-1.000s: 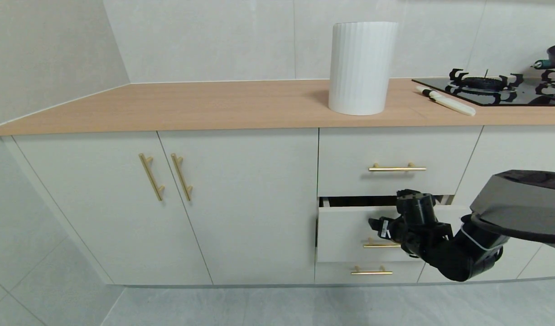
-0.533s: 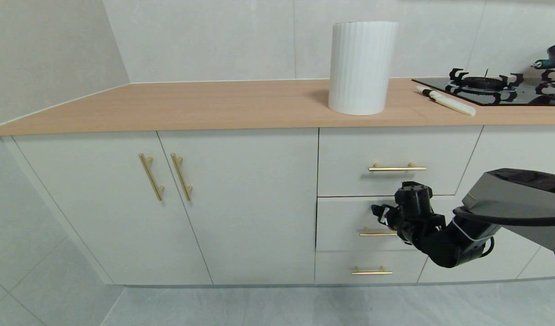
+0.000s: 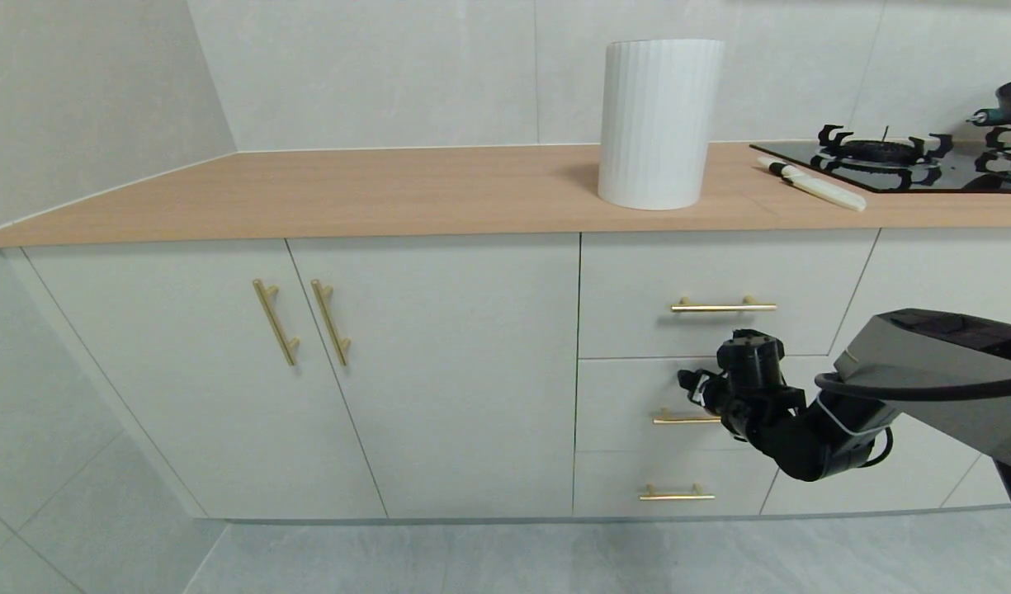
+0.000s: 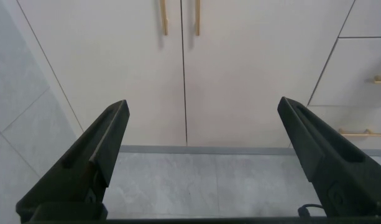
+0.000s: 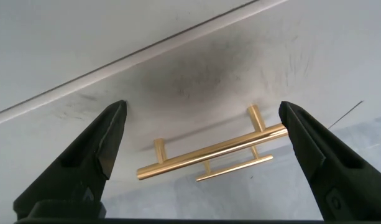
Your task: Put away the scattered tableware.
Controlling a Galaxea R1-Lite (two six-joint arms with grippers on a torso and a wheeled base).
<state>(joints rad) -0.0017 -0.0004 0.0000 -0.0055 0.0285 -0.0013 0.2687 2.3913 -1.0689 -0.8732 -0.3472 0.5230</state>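
A white-handled knife lies on the wooden counter beside the hob. The middle drawer under the counter is closed flush with the cabinet front. My right gripper is right against that drawer front, just above its gold handle. In the right wrist view, the right gripper is open with the handle between and beyond its fingers, holding nothing. My left gripper is open and empty, low down, facing the double cabinet doors and the floor.
A tall white ribbed canister stands on the counter above the drawers. A gas hob is at the far right. Top drawer handle and bottom drawer handle are gold bars. Grey tiled floor lies open below.
The middle drawer stood partly open a second ago and is now shut. My right gripper moved in toward the cabinet with the drawer front.
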